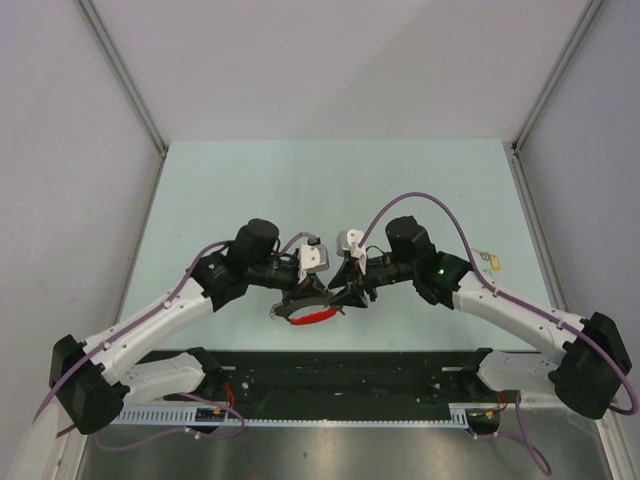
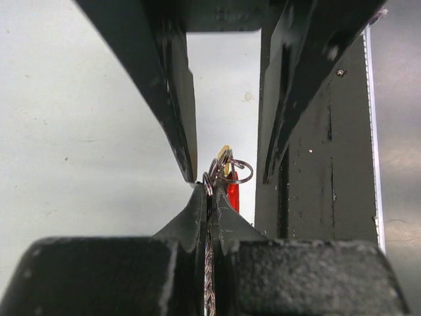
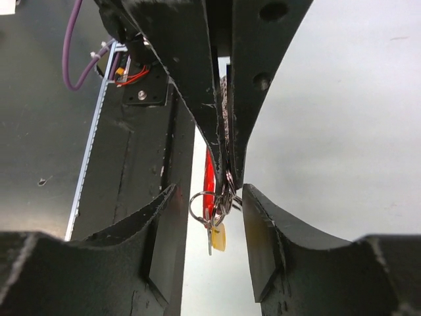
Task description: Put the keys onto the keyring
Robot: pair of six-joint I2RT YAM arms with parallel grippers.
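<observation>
Two arms meet above the near middle of the pale worktop. The left gripper has its fingers pressed together on the keyring. The strap runs along those fingers, and the rings jut from the tips toward the right gripper, whose spread fingers flank them. A yellow key dangles beneath, and a second key lies well to the right.

Keyring: silver ring, grey woven strap, red band.
Key hanging on keyring: yellow head.
Second key, well right of keyring: yellowish tag.
Table under keyring: plain pale mint green.
Left gripper, right gripper at keyring: black fingers.
Left arm, right arm, either side of keyring: white and black, purple cables.
</observation>
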